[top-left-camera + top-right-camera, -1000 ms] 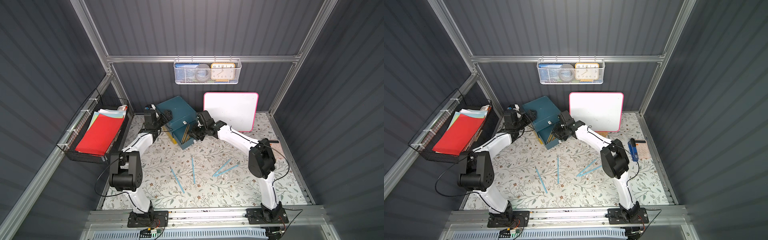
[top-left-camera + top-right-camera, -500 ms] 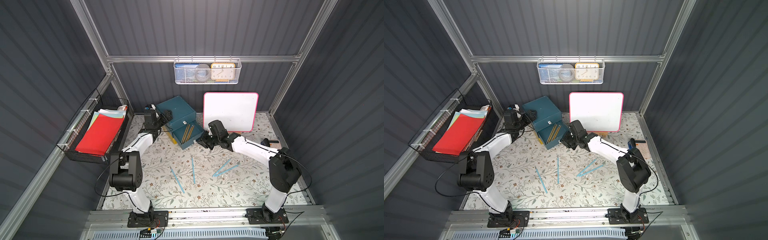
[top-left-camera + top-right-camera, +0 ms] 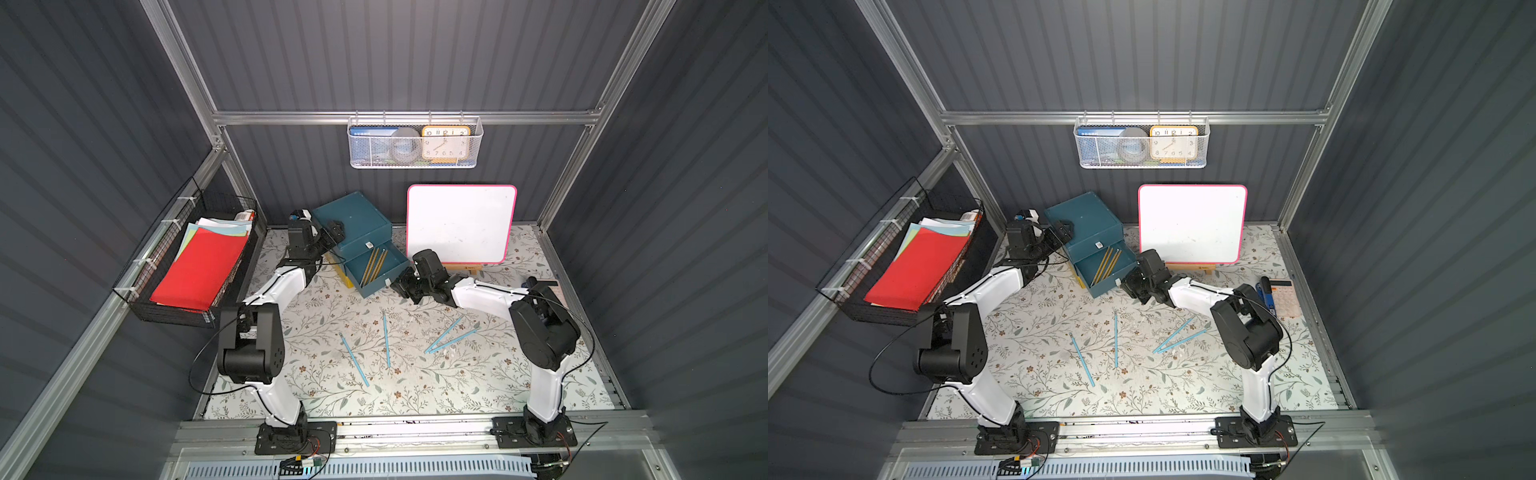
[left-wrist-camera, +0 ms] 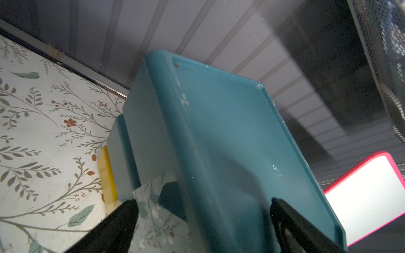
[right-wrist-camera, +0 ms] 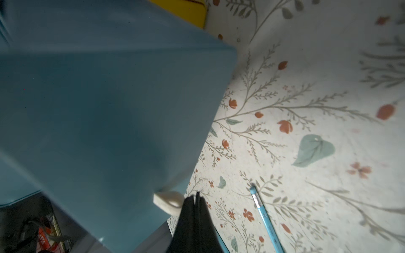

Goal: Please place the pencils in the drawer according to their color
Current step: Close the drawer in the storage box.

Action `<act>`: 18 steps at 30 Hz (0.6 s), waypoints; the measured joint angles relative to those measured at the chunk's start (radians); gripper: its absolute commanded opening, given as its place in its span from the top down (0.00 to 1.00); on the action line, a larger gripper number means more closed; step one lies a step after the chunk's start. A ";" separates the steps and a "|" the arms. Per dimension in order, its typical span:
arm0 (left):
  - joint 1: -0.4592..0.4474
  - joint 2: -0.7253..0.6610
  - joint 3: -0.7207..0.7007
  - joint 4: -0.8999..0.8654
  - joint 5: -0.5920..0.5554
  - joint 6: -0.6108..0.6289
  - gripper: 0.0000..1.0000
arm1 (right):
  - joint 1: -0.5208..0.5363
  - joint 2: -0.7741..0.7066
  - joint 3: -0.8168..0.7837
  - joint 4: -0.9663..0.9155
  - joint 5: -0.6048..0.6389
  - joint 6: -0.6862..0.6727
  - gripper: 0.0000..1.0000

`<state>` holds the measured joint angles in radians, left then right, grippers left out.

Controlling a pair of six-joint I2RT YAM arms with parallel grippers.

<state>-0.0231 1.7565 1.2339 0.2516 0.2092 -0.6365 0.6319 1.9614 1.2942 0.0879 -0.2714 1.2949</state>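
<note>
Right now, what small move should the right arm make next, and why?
Probably nudge the open drawer shut with the right claw: it is closed, empty and right at the drawer's front by the knob. The yellow pencils already lie inside; only four light blue pencils remain on the mat.

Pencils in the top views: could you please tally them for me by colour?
Light blue pencils, on the table: 4
Golden-yellow pencils, in the open drawer: 3, lying close together
Total: 7
</note>
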 measured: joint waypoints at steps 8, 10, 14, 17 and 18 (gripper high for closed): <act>-0.002 0.000 -0.002 0.000 0.000 0.000 0.01 | 0.000 0.093 0.111 0.071 -0.001 0.068 1.00; -0.002 -0.001 -0.005 0.002 -0.001 0.000 0.00 | 0.000 0.110 0.145 0.077 -0.003 0.079 1.00; -0.003 -0.003 -0.014 0.011 -0.001 0.000 0.01 | 0.000 0.162 0.229 0.087 -0.006 0.099 1.00; -0.003 -0.003 -0.016 0.017 -0.001 0.000 0.01 | 0.000 0.210 0.288 0.093 -0.012 0.111 1.00; -0.003 -0.003 -0.017 0.019 -0.001 0.000 0.01 | 0.000 0.228 0.306 0.098 -0.013 0.115 1.00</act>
<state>-0.0265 1.7531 1.2167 0.2707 0.2081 -0.6365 0.6315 2.1891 1.6005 0.1860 -0.2848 1.4097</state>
